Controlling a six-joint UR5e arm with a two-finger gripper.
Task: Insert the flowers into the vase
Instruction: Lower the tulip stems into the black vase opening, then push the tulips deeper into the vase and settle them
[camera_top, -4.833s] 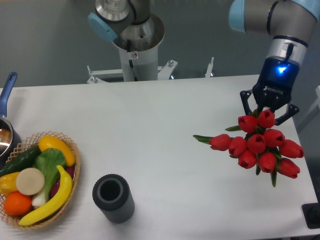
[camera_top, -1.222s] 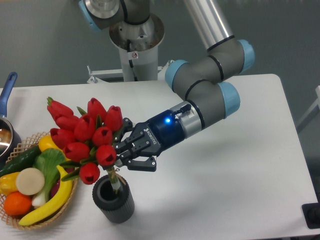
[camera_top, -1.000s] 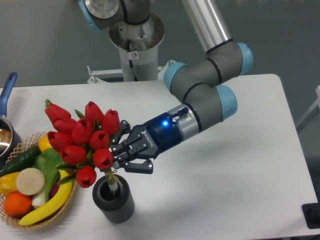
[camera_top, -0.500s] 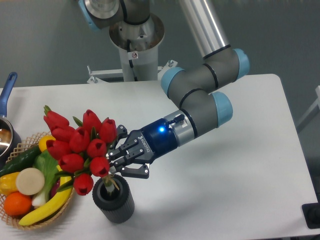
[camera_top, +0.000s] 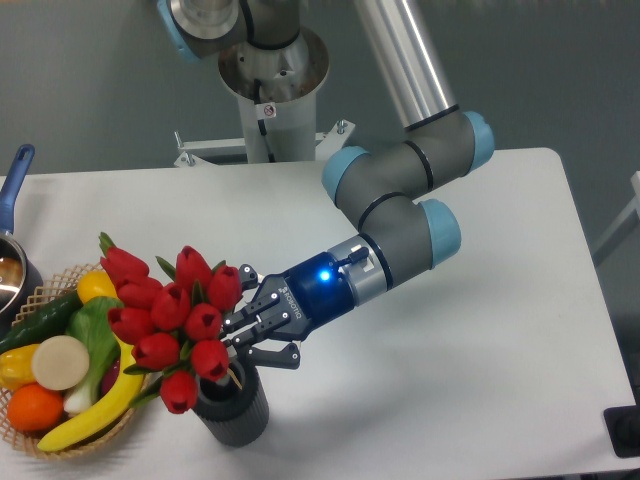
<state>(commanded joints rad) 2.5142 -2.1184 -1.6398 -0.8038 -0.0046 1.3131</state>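
We find the end effector (camera_top: 243, 338) closed on the tulip bunch (camera_top: 170, 318) at the stems just below the heads, fingers (camera_top: 262, 355) pinched narrow around them. The bunch leans toward 10 o'clock, its buds overhanging the wicker basket (camera_top: 128, 417) of fruit and vegetables, while the stem ends sit in the mouth of the ribbed grey vase (camera_top: 236, 409) near the worktop's (camera_top: 480, 380) 6 o'clock edge. How deep the stems reach we cannot tell; the buds hide the rim.

We judge the bunch light, top-heavy and soft: the heads would bruise or splay under pressure, so the bound stems are the proper hold. We judge the vase small and light enough to tip if the tilted stems lever against its rim.
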